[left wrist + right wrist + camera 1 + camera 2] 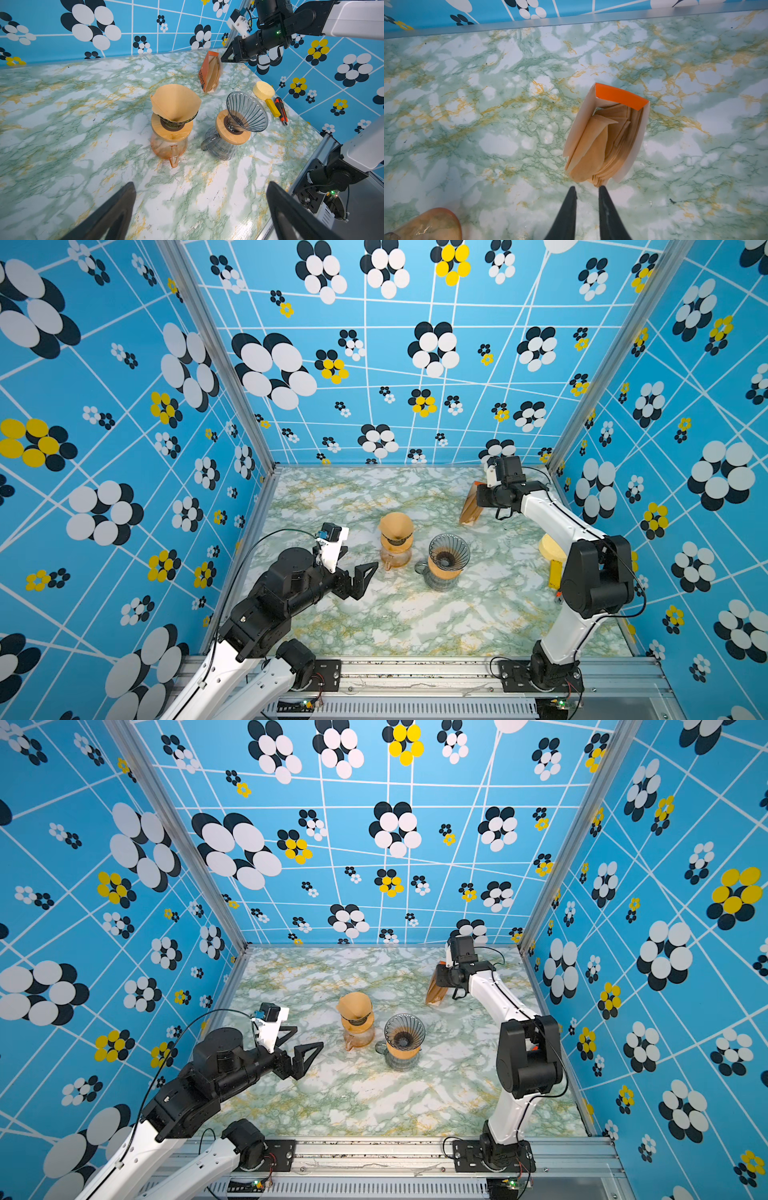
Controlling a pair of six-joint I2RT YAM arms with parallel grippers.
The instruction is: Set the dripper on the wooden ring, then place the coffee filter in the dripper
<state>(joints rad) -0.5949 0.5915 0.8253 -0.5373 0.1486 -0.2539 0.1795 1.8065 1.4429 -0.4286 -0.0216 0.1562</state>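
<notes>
An empty ribbed glass dripper (449, 553) (247, 112) sits on a grey carafe mid-table. To its left, a brown paper coffee filter (396, 526) (175, 101) stands in a second dripper on an amber carafe. An orange box (471, 506) (620, 97) at the back right holds several folded filters (591, 149). My right gripper (585, 188) (223, 59) hovers just above the box's open top. Its jaws are a narrow gap apart with nothing between them. My left gripper (360, 559) (200, 185) is wide open and empty, high and left of the amber carafe.
A yellow round sponge (264, 90), a yellow bar (273, 108) and an orange-black cutter (281, 111) lie along the right wall. The amber carafe (168, 145) and the grey carafe (222, 148) stand close together. Patterned walls enclose the table on three sides.
</notes>
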